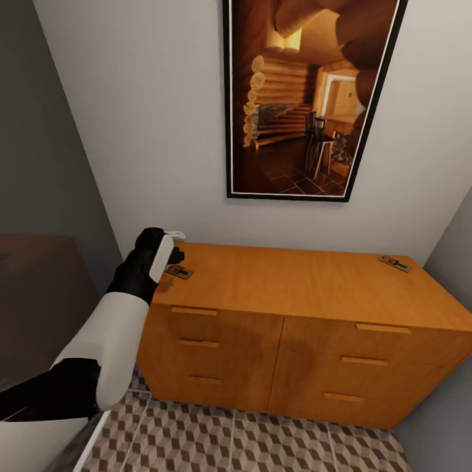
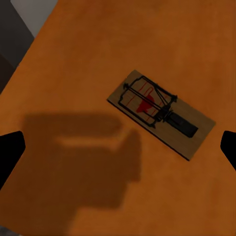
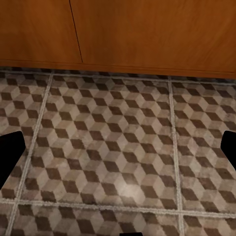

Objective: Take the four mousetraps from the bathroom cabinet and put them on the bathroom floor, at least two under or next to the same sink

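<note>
On the left side of the cabinet [image 1: 288,282], the left gripper [image 1: 176,255] hangs just over a mousetrap [image 1: 179,271]. I think the arm is there so it can come down and pick that trap up. In the left wrist view the same trap [image 2: 161,113] lies flat on the orange wood, a bit off to one side between the two dark fingertips [image 2: 10,152]. The tips sit far apart at the picture's edges, so the jaws are spread wide and hold nothing. The gripper's shadow falls on the wood beside the trap, so it looks like it is not touching yet.

Farther right, a second mousetrap [image 1: 394,263] lies near the back right corner of the cabinet top, well apart from the first. It waits its turn, I guess.

Down low, the right wrist view looks at the bathroom floor [image 3: 118,147] with its cube pattern, just in front of the cabinet's wooden front. The right gripper [image 3: 118,152] has its fingertips spread wide too, with nothing between them. No traps lie on the tiles I can see.
</note>
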`<state>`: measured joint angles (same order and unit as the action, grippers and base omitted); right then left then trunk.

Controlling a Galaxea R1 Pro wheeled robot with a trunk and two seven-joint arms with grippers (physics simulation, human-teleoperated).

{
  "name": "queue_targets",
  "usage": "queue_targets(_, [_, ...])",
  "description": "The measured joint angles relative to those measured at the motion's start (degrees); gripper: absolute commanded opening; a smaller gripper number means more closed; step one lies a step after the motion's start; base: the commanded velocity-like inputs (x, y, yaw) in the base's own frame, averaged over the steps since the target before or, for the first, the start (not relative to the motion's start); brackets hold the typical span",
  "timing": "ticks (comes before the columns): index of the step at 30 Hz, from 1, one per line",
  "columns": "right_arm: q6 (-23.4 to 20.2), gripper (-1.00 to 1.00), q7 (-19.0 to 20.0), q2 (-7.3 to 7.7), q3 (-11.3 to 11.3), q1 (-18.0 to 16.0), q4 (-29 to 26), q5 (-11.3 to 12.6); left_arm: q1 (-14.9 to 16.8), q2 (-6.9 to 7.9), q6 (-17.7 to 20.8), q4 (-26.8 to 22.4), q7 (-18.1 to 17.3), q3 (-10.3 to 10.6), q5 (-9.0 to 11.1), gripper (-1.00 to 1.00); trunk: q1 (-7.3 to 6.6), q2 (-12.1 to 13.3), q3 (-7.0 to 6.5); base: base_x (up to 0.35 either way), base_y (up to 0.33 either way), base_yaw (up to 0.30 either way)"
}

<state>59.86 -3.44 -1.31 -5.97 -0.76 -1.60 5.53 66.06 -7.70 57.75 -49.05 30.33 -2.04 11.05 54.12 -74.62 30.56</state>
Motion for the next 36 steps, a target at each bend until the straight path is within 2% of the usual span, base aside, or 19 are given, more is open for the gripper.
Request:
queue_targets(6, [0.00, 1.00, 0.01, 0.00, 0.00, 0.00, 0.00, 0.00, 0.00, 0.05, 0.00, -0.01, 0.00, -1.29, 0.03, 1.00, 0.00, 0.00, 0.00, 0.000, 0.000, 0.000])
queue_targets(17, [0.00, 1.00, 0.01, 0.00, 0.00, 0.00, 0.00, 0.00, 0.00, 0.04, 0.00, 0.03, 0.00, -1.67, 0.05, 1.00, 0.00, 0.00, 0.00, 0.000, 0.000, 0.020])
queue_targets(36, [0.00, 1.00, 0.02, 0.00, 0.00, -0.01, 0.02, 0.00, -0.01, 0.02, 0.02, -0.04, 0.00, -1.70, 0.06, 1.00, 0.00, 0.00, 0.00, 0.000, 0.000, 0.195])
